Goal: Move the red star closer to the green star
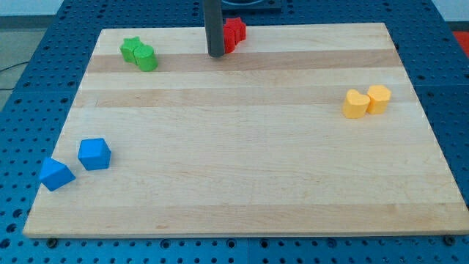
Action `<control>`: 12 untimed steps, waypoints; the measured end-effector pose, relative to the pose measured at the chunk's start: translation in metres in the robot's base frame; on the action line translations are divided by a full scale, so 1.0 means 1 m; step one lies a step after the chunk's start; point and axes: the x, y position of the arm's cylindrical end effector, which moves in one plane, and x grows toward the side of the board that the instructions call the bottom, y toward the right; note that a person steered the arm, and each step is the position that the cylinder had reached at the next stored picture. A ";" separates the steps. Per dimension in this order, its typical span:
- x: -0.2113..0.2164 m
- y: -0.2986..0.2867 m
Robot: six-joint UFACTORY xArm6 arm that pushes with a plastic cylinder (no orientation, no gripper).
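Near the board's (pixel 242 220) far-left corner, the green star (pixel 132 48) sits touching a green cylinder (pixel 146 59). Well to their right along the far edge, my tip (pixel 216 55) stands against the near-left side of another red block, partly hiding that block, with the red star (pixel 234 34) behind it to the right. There is no pincer here, only a bare rod, so nothing is clasped. The red star looks small, light and rigid, likely to slide easily on smooth wood yet spin if nudged off-centre; pushing leftward calls for contact on its right face, through the middle.
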 end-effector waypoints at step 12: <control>-0.055 -0.099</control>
